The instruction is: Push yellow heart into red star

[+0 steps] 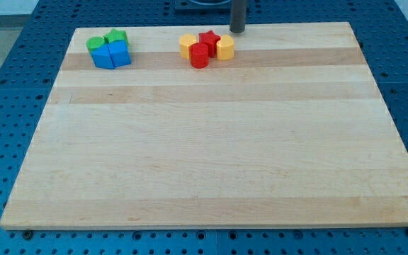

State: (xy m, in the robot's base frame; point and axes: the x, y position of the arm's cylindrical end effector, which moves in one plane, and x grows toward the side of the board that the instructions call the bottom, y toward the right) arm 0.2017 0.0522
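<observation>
1 desk (211, 156): pale wooden board on a blue perforated base; it carries all 8 blocks, all near the view's top.

1 rod, dark, entering from the view's top edge. My tip (237, 31) sits just above and to the view's right of the red-and-yellow cluster, near the right yellow block but apart from it. There is no gripper on this arm, so you have no open or closed state to read.

Cluster 1, view's top centre, 4 blocks packed together:
- 2 red: the red star (209, 40) at the top middle; a red cylinder-like block (200, 55) just below it, touching.
- 2 yellow: 1 yellow block (188, 46) at the star's left, 1 yellow block (225, 47) at its right. The right one is the yellow heart; both appear to touch the star already, so the task looks close to done or done.

Cluster 2, view's top left, 4 blocks packed together:
- 2 green: green block (95, 44), green block (116, 36).
- 2 blue: blue block (104, 57), blue block (120, 54).

Risks, as judged:
- A push from my tip's present side would carry the whole tight cluster leftward, star included, because the 4 blocks bear on each other.
- An off-centre contact may spin the right yellow block away from the star.
- The cluster lies near the desk's top edge; an upward shove could send a block off.
</observation>
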